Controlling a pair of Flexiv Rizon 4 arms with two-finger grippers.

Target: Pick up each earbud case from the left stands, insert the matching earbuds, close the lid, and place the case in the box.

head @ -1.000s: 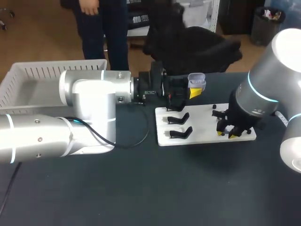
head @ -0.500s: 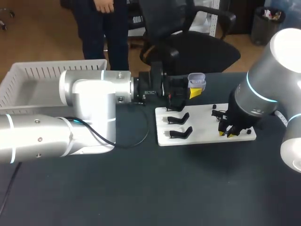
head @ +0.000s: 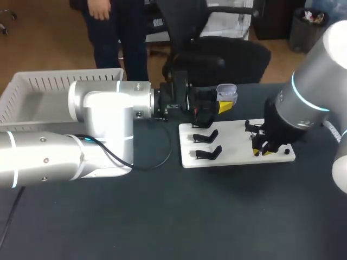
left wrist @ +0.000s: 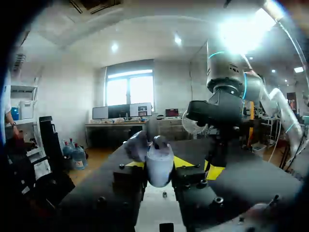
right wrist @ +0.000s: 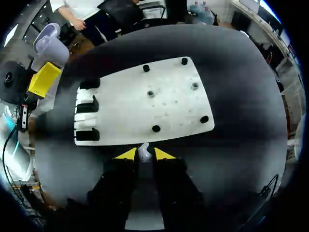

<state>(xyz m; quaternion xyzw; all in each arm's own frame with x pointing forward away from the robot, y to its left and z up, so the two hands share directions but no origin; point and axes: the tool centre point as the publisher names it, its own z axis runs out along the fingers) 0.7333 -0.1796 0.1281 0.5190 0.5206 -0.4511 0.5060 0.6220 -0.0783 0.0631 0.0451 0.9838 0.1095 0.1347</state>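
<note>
My left gripper point(head: 223, 104) is shut on a pale lavender earbud case point(head: 226, 92), held upright with its lid open behind the white board point(head: 233, 157). From the left wrist the case point(left wrist: 159, 163) sits between the yellow tips of my left gripper point(left wrist: 166, 166). Over the board's right end, my right gripper point(head: 262, 151) hangs low. Its wrist view shows a small white earbud point(right wrist: 145, 153) pinched between the yellow tips of my right gripper point(right wrist: 144, 154), just off the edge of the board point(right wrist: 145, 104). The case point(right wrist: 48, 44) appears beyond the board there.
Three black stands point(head: 206, 138) line the board's left side, all without cases. Small black pegs point(right wrist: 155, 128) dot the board's right part. A white slatted basket point(head: 32, 89) stands at the table's back left. My left arm's bulky body point(head: 103, 116) crosses the left half.
My right gripper's fingers have narrowed onto the earbud over the board's right end, and the arm has shifted slightly. My left arm with the case has stayed still.
</note>
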